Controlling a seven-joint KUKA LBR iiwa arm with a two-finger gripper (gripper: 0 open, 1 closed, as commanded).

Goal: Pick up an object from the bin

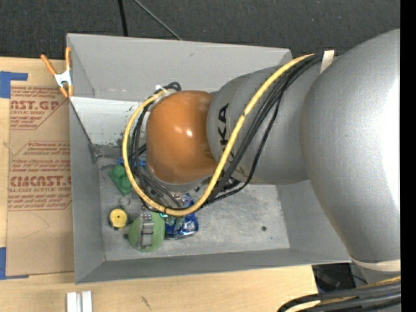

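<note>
1. Camera view: grey bin, with the arm in from 3 o'clock, covering the bin's right half and most of its centre.
2. The orange cover on the wrist sits over the bin's middle. A yellow cable and black cables loop round its 9 and 6 o'clock sides.
3. Gripper: a grey tip shows below the cover at about 7 o'clock, low over the floor near the bin's 7 o'clock corner.
4. Claw state: cannot tell. The cover and cables hide most of it, so spread or pressed together is not readable.
5. Task's thing: green rounded piece, on the floor at 7 o'clock from the bin's centre, near the 6 o'clock wall. The grey tip lies right over its top. Whether the piece is pinched or only overlapped, cannot tell.
6. Blue piece is just beside the green rounded piece at its 3 o'clock, its upper edge under the cable loop.
7. Yellow round piece, dark centre, sits at 10 o'clock of the green rounded piece, near it but apart.
8. Small green piece is at 12 o'clock of the yellow round piece, close to the 9 o'clock wall and just beside the yellow cable.
9. The floor is bare and speckled at 4 o'clock of the cover, between the arm and the 6 o'clock wall.
</note>
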